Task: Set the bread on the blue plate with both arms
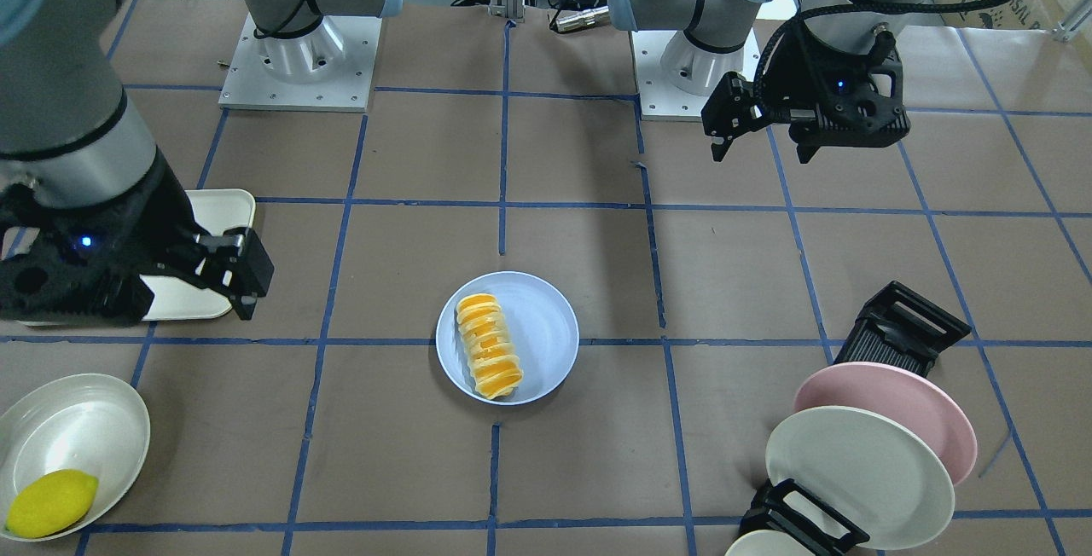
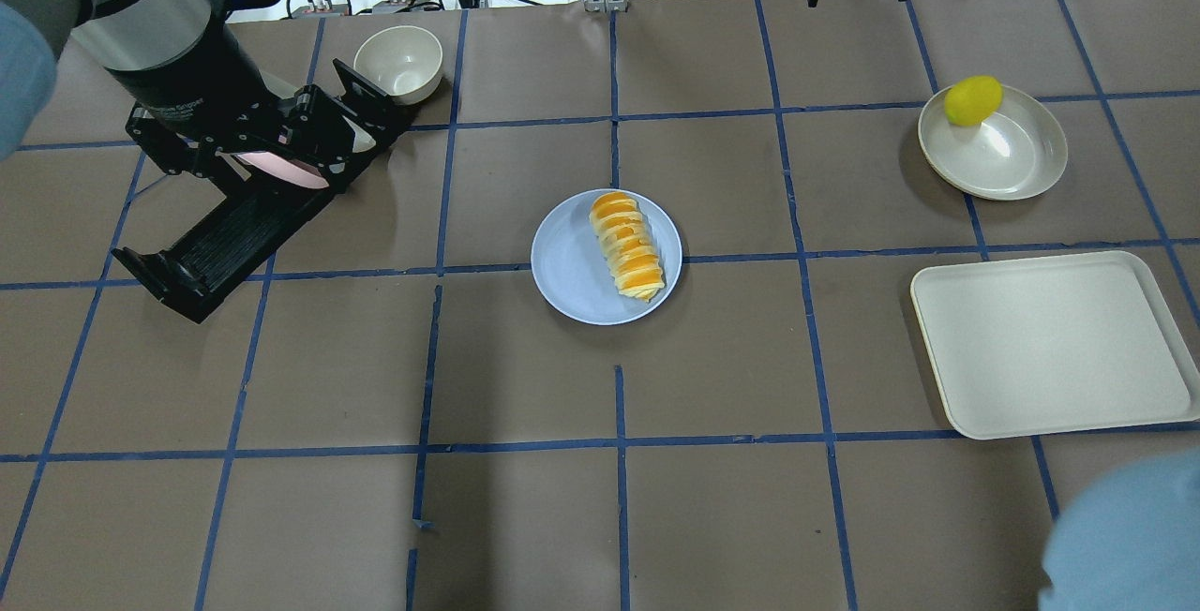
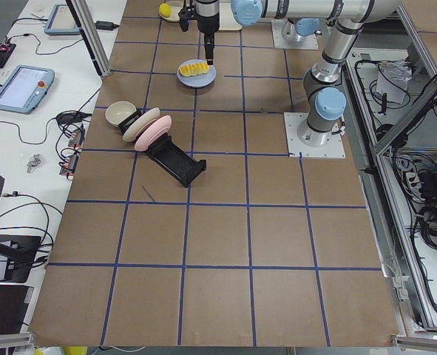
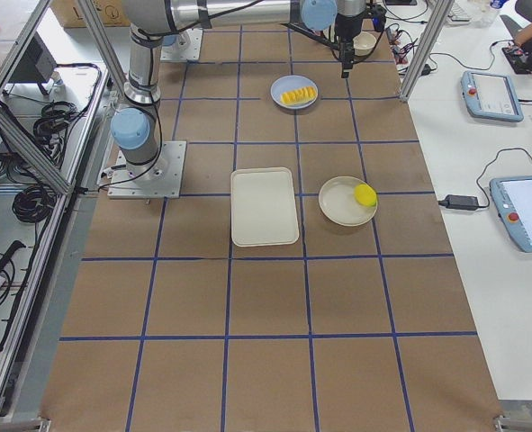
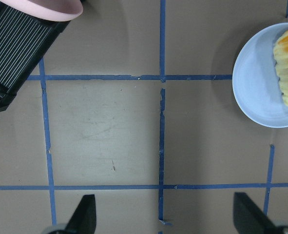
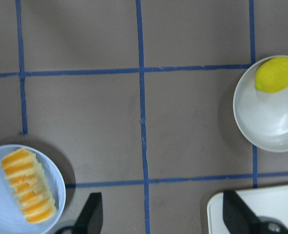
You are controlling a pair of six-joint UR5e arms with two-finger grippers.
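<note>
You'll find the bread [image 1: 488, 345], a small oblong loaf ribbed with orange and cream stripes, lying flat on the round, smooth matte blue plate [image 1: 546, 326], off to one side of its shallow dish. Your left gripper [image 5: 165, 217] hangs above the brown table [image 1: 734, 266] beside the plate, black fingers spread wide with nothing between them. The right gripper [image 6: 164, 214] is equally wide and empty, between the plate and the glossy cream bowl [image 6: 275, 122] holding the lemon [image 6: 276, 74].
</note>
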